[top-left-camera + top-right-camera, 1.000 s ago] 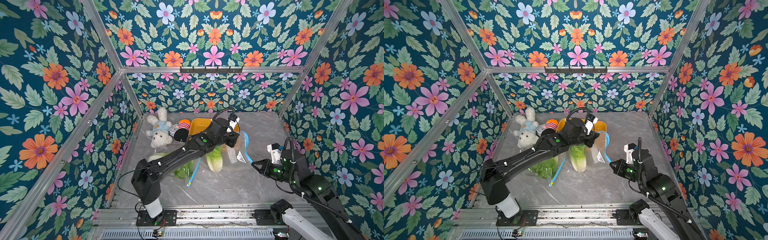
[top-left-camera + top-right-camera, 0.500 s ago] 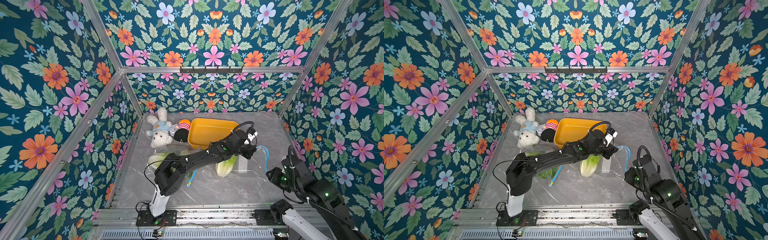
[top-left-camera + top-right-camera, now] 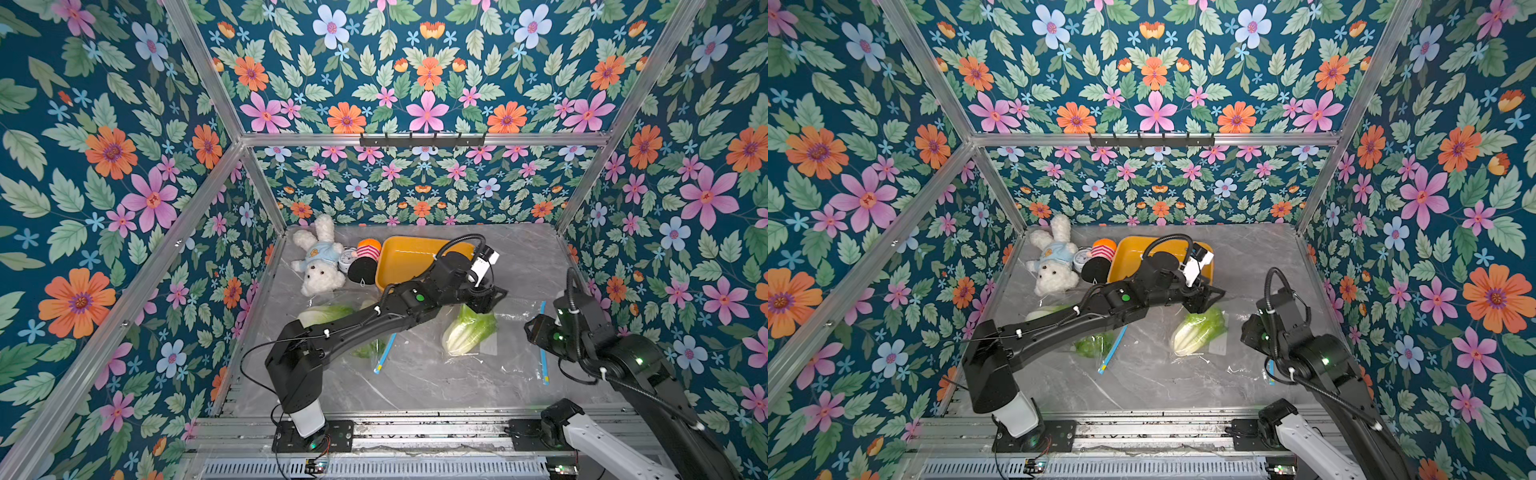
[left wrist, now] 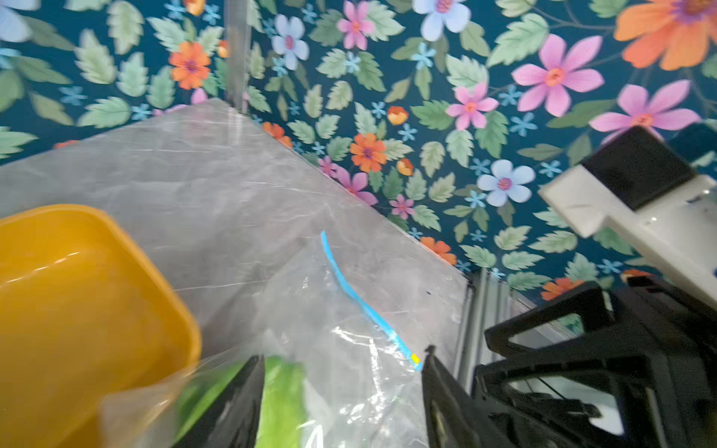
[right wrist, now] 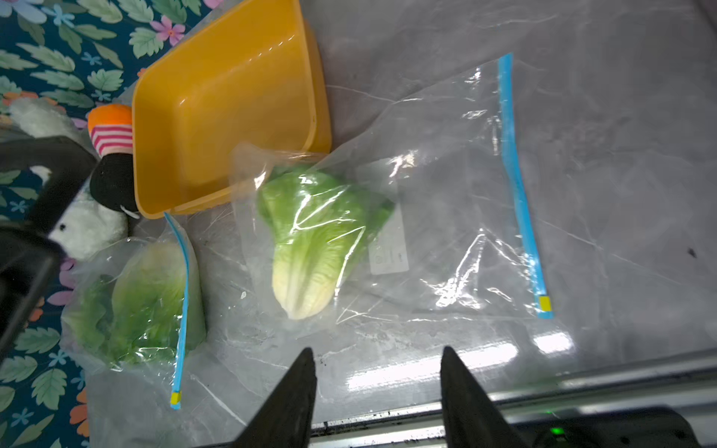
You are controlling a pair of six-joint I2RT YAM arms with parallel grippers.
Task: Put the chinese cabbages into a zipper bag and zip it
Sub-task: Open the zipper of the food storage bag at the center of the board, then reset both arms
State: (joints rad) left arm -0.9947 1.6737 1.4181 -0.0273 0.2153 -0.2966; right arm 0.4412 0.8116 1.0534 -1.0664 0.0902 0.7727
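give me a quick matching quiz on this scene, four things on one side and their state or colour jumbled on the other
Things
1. yellow tub
2. plush rabbit
3. cabbage nearest the right arm
4. right gripper

States
a. inside a clear bag
b. empty
c. open, holding nothing
d. white, in a pale blue shirt

Pairs: 1-b, 2-d, 3-a, 4-c

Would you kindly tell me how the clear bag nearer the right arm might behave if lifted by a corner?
The bag looks thin and wrinkled, so it would probably sag. Its glossy film may slip. The cabbage lies loose inside, so it would likely slide.
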